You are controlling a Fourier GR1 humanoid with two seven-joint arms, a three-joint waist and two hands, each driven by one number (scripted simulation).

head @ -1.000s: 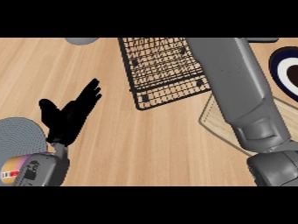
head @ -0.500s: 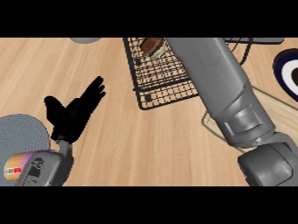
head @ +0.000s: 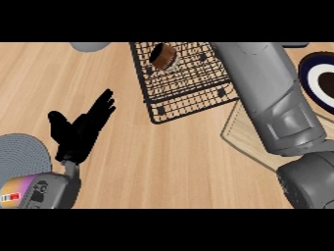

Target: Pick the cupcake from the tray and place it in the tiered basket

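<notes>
The brown cupcake in its ridged paper case [head: 163, 56] is lying in the black wire tiered basket [head: 191, 95] near the table's far edge, so placing looks done; withdrawing comes next. The right hand is hiding beyond view, state unknowable. The left hand [head: 79, 128] is resting open.

We see a tabletop [head: 162, 162] of light wood filling almost the whole view, its grain running from near to far in pale tan and warmer bands. The light falls evenly, with soft shadows. At the near left lies a round grey mat [head: 14, 157] with a fine ribbed surface, cut off by the view's edge. At the far edge, left of centre, a small grey rounded shape [head: 90, 46] shows only in part. We see no walls, floor or windows.
</notes>
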